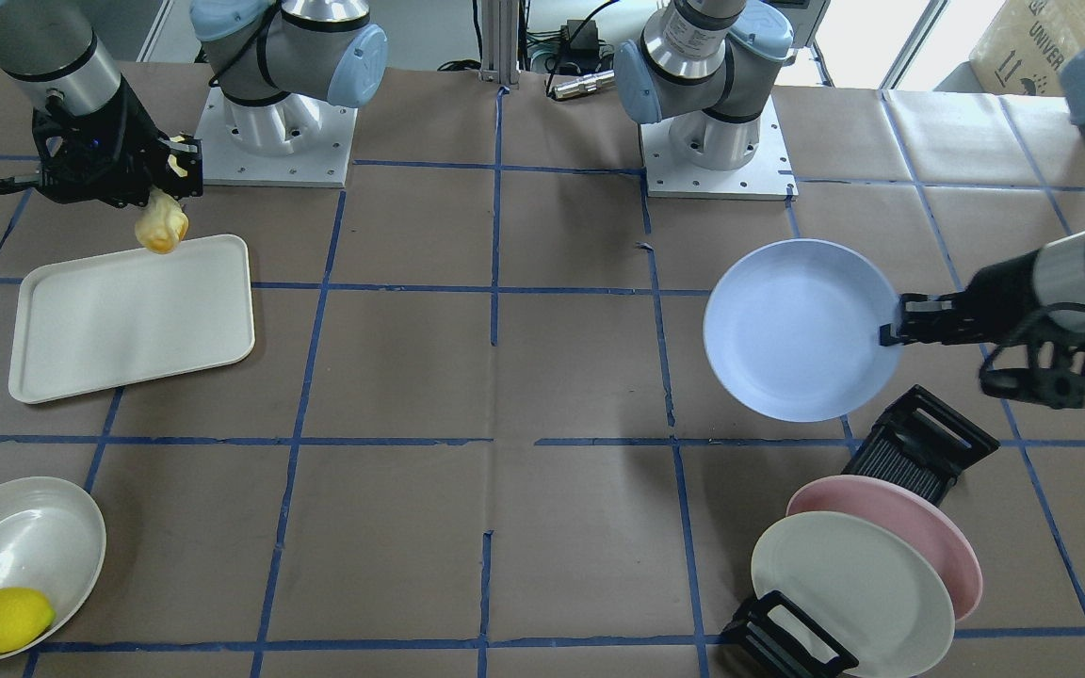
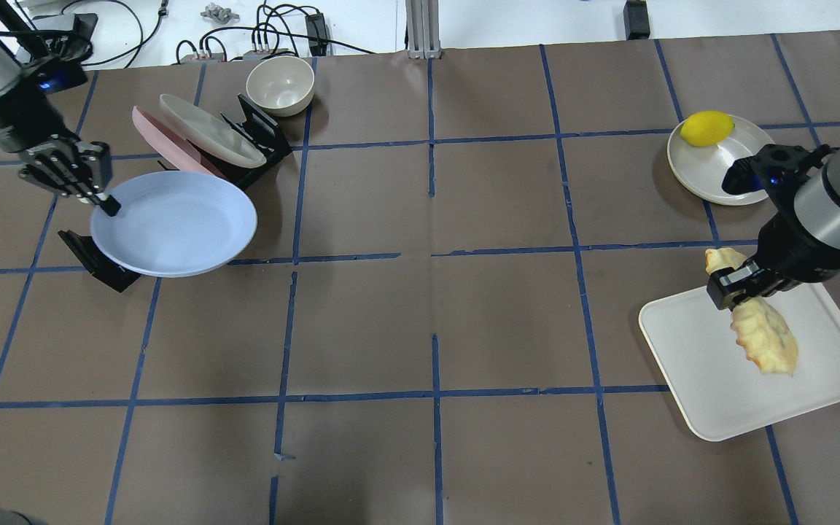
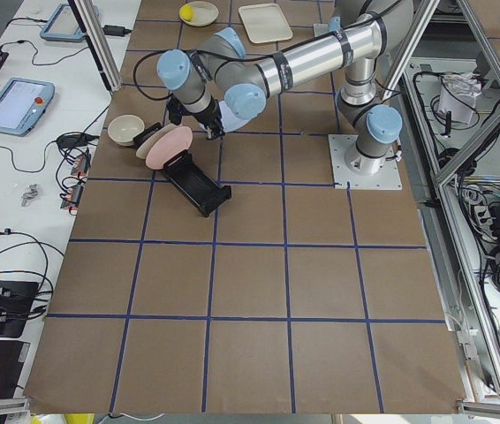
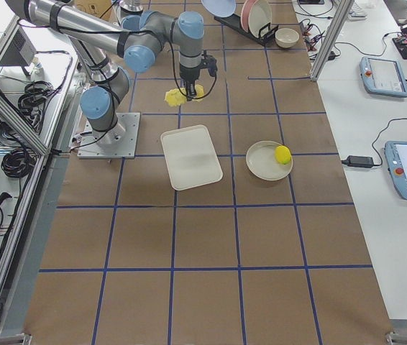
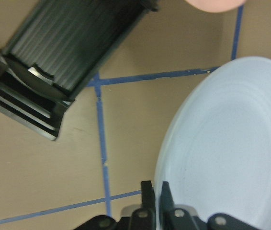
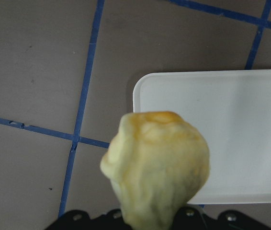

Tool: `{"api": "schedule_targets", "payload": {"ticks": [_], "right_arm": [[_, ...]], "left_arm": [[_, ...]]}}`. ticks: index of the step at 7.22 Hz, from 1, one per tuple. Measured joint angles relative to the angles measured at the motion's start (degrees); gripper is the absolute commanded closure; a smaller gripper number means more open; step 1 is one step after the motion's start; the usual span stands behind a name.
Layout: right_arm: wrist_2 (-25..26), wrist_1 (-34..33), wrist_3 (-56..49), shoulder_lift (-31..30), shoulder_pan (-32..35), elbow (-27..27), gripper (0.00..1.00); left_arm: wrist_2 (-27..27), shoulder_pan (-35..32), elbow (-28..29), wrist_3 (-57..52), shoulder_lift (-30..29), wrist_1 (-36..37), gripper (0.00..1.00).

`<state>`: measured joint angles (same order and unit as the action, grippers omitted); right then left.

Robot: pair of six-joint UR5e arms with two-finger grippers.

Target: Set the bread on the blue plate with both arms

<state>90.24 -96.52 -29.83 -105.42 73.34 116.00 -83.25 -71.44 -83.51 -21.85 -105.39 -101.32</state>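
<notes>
My right gripper is shut on the bread, a pale-yellow braided loaf with a golden-brown end. It holds the bread in the air over the white tray; the bread also shows in the front view and fills the right wrist view. My left gripper is shut on the rim of the blue plate and holds it lifted above the table beside the black rack. The plate shows in the front view, held by that gripper, and in the left wrist view.
A black dish rack holds a pink plate and a cream plate, with a beige bowl behind. A lemon lies on a white plate at the far right.
</notes>
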Motion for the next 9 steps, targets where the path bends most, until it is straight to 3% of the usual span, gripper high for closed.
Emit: {"api": "schedule_targets", "payload": {"ticks": [4,7,8,9], "right_arm": [[0.25,6.17,12.26,3.36,9.17,-8.36,0.78],[0.00,8.73,18.10,5.52,14.28,-11.91,0.78],[-0.33,8.59,18.78,6.06,14.77,-11.83,0.79],[-0.47,7.83,19.03,7.59,15.00,-11.82,0.79]], "left_arm": [[8.53,-17.63,-6.89,19.44,-3.74,18.39,0.97],[10.75,-22.78,-11.98,22.34,-9.32,34.10,0.96],[10.86,-23.77,-13.06,22.46,-10.28,36.95,0.55],[10.90,-24.54,-13.46,22.66,-10.82,38.70,0.04]]}}
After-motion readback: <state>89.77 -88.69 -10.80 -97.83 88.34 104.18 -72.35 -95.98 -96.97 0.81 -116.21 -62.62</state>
